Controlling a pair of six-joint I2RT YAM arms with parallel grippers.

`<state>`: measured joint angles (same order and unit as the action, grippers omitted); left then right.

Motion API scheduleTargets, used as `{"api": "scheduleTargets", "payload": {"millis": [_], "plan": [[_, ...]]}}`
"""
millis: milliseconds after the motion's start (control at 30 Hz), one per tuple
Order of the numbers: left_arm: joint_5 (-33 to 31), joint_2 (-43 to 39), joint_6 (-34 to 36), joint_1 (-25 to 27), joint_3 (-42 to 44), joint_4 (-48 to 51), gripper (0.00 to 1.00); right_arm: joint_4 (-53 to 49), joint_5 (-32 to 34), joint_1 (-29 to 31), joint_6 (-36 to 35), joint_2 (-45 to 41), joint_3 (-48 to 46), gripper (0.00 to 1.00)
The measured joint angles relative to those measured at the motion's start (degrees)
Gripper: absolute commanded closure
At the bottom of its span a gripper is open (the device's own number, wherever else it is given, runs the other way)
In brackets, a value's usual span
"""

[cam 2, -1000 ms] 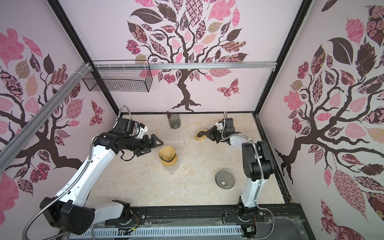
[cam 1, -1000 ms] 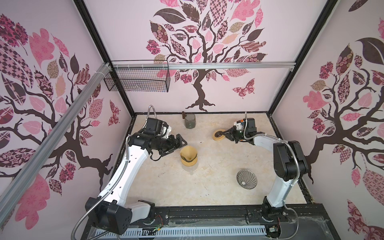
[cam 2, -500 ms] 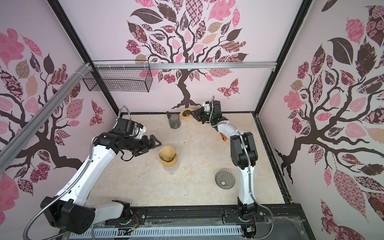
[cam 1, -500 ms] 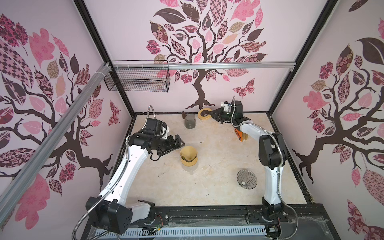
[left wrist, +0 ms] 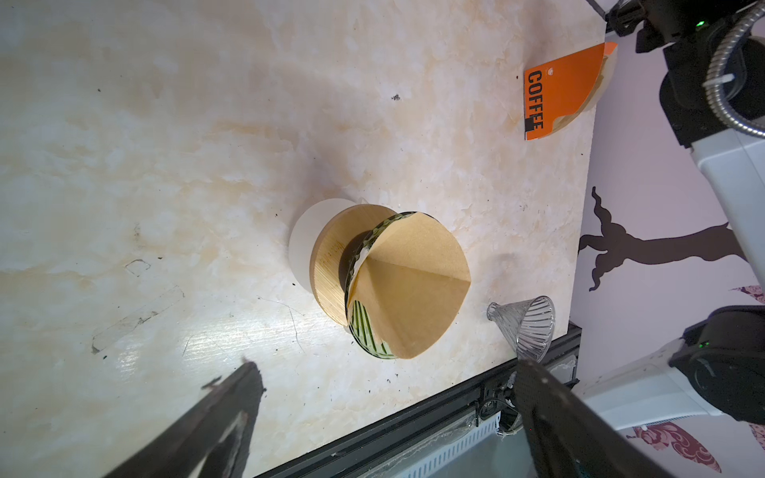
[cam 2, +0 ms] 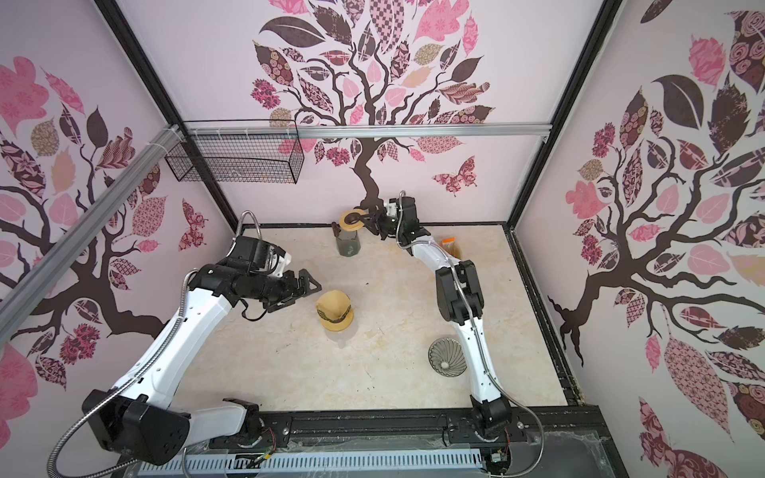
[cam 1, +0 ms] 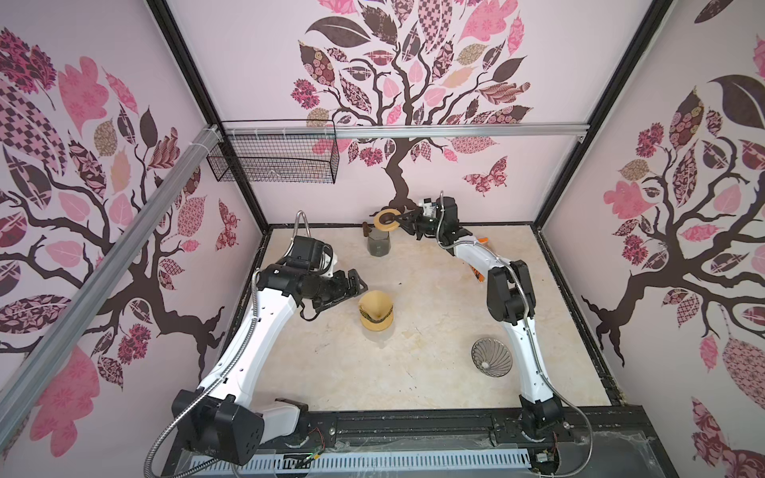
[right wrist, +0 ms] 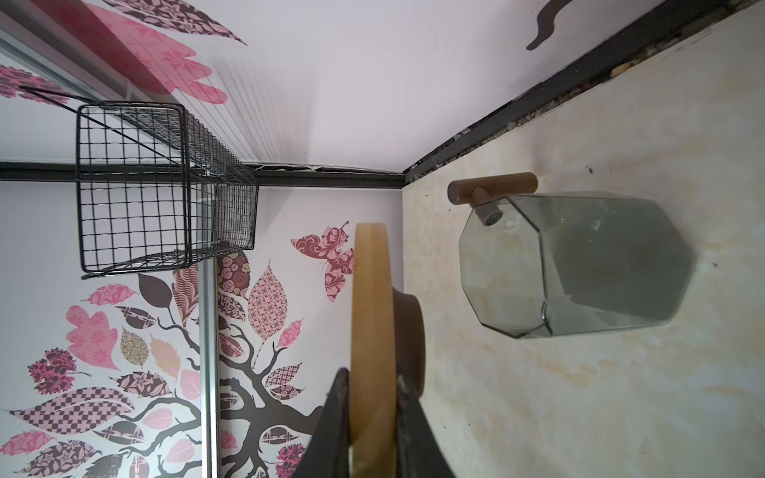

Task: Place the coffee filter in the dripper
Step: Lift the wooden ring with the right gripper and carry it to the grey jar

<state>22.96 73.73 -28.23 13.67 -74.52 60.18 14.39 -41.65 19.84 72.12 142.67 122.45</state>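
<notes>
- Two tools in view. The left tool (cam 1: 350,296) is spread fully wide and holds nothing. It hovers just left of the green-striped dripper (cam 1: 376,316) at mid worktop (cam 1: 434,331).
- The right tool (cam 1: 403,222) is far, by the back wall, jaws nearly closed and pinching a wooden ring (cam 1: 387,219) by its edge. The ring hangs over the glass carafe (cam 1: 377,245); we can't tell if they touch.
- The filter (left wrist: 410,285) is brown paper, folded with one crease, lying over the dripper's mouth. In the left wrist view it covers most of the opening and sticks out past the rim. We can't tell how deep it sits.
- Handling, our guess: the paper is very light, thin and floppy, and it creases or tears easily. It likely slides on the glass, so a nudge could tip it off.
- Where to hold: we'd pinch the free curved edge that overhangs the rim, with a light squeeze, away from the pointed tip. We wouldn't clamp across the whole fold, as that would flatten it.
- The dripper looks like glass on a wooden collar: stiff, breakable, and it could topple if wide jaws shove it sideways.
- A clear ribbed cone (cam 1: 491,356) sits near right, well apart. An orange filter pack (cam 2: 448,240) lies far right, beside the right arm.
</notes>
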Motion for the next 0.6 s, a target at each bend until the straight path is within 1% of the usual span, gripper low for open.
{"api": "scheduleTargets", "payload": {"millis": [267, 367, 600], "plan": [[0.0, 0.5, 0.0, 0.0, 0.0, 0.2, 0.02, 0.4, 1.5, 1.3, 2.3, 8.9, 9.7, 0.96], [0.0, 0.5, 0.0, 0.0, 0.0, 0.4, 0.02, 0.2, 2.2, 1.6, 2.7, 11.0, 12.7, 0.96], [-0.3, 0.5, 0.1, 0.0, 0.0, 0.9, 0.02, 0.4, 3.7, 2.0, 3.6, 12.9, 14.5, 0.94]]}}
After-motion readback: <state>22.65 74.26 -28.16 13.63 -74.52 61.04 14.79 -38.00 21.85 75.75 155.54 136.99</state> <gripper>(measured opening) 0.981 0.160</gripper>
